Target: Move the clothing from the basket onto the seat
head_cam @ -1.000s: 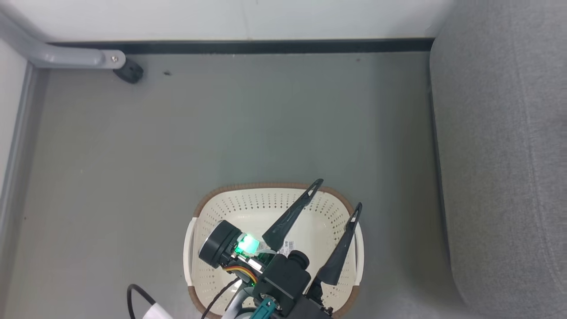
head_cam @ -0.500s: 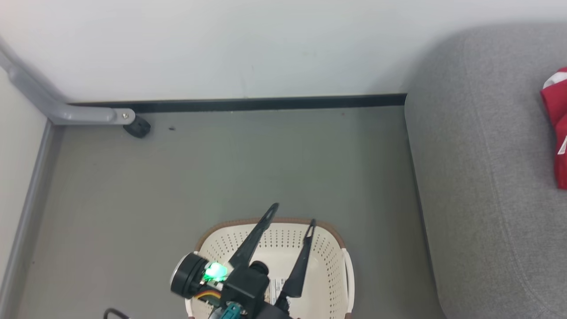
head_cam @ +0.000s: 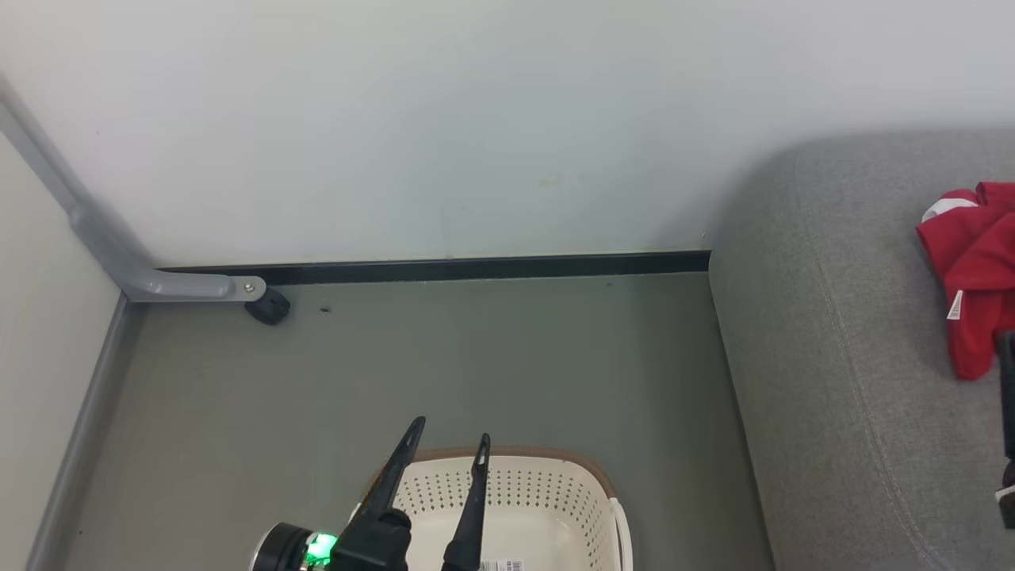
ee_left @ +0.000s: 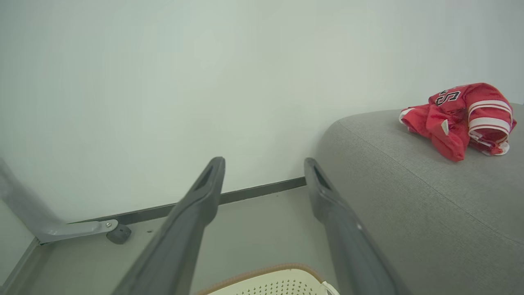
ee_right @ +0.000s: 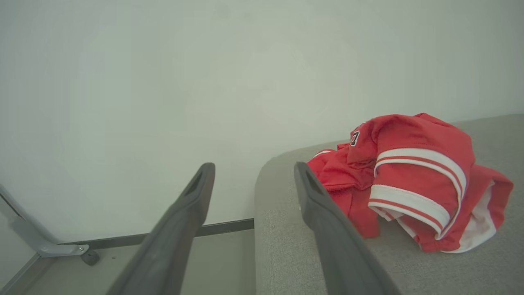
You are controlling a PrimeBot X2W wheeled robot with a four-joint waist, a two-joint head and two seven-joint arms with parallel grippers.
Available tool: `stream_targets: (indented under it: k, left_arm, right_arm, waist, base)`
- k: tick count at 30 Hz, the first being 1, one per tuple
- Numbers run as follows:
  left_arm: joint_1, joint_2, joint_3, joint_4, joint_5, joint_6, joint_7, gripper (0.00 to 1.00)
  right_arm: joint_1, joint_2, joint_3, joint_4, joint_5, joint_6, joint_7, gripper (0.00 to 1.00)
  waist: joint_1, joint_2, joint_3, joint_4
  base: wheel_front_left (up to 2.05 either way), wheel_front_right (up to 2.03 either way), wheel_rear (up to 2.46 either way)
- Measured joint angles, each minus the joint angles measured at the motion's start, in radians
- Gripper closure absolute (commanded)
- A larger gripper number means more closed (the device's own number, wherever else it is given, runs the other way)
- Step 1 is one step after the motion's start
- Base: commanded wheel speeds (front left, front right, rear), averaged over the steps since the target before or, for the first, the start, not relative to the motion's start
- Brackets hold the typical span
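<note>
Left gripper point(head_cam: 450, 433) wide, empty, above oval cream-white perforated plastic basket point(head_cam: 547, 496), near centre; right gripper point(ee_right: 254, 168) wide, empty. Bright red white-trimmed clothing point(head_cam: 971, 270) lies on large grey fabric seat point(head_cam: 833, 396), right. Transfer looks done; next: check basket's hidden near part.

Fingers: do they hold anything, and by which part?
Nothing is held. The left fingers and right fingers stand open and empty; the clothing lies on the seat.

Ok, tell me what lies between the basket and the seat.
A strip of bare grey floor lies between the basket and the seat. The head view shows that they do not touch.
</note>
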Motion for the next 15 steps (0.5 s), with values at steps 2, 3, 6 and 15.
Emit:
stream_targets:
  k: [2, 3, 6, 15]
  left_arm:
    - [0.021, 0.001, 0.023, -0.009, 0.000, 0.000, 0.000, 0.00]
    - [0.031, 0.000, 0.034, -0.011, 0.000, 0.000, -0.002, 0.00]
    - [0.058, 0.000, 0.061, -0.016, 0.000, 0.000, -0.008, 0.00]
    - [0.116, 0.000, 0.115, -0.022, 0.000, 0.000, -0.018, 0.00]
  right_arm:
    - [0.033, 0.018, 0.003, -0.046, -0.022, -0.008, 0.000, 0.00]
    - [0.049, 0.027, 0.002, -0.069, -0.031, -0.010, 0.000, 0.00]
    - [0.098, 0.049, 0.005, -0.129, -0.053, -0.026, 0.000, 0.00]
    - [0.223, 0.103, 0.015, -0.243, -0.099, -0.057, 0.000, 0.00]
  waist:
    - [0.0000, 0.0001, -0.014, 0.002]
    - [0.0000, 0.0000, -0.021, 0.003]
    - [0.0000, 0.0001, -0.039, 0.007]
    - [0.0001, 0.0001, -0.081, 0.018]
  base:
    - [0.00, 0.00, 0.00]
    - [0.00, 0.00, 0.00]
    - [0.00, 0.00, 0.00]
    - [0.00, 0.00, 0.00]
